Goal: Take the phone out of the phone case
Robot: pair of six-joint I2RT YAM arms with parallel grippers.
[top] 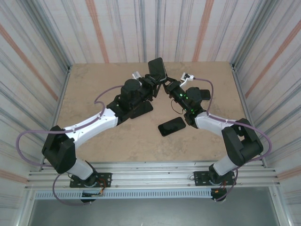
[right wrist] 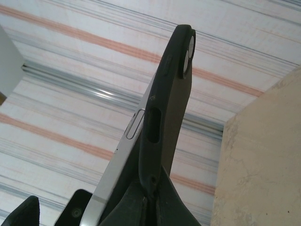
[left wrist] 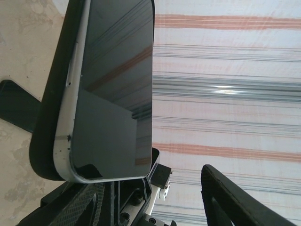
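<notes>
Right end effector (right wrist: 146, 207) looks clamped on phone case (right wrist: 164, 108) bottom edge. Phone (left wrist: 117, 84) sits just above it, half-peeled, held off the worktop (top: 94, 94). Left end effector (left wrist: 141, 188) fingers are apart, straddling the phone. Peel step, I judge. Next, the left needs to grip the phone and pull it free.

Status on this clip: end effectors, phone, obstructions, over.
Both at raised phone: left end effector, right end effector, closure unclear. Its case peeled off one edge. Below, spare phone on table, apart.
</notes>
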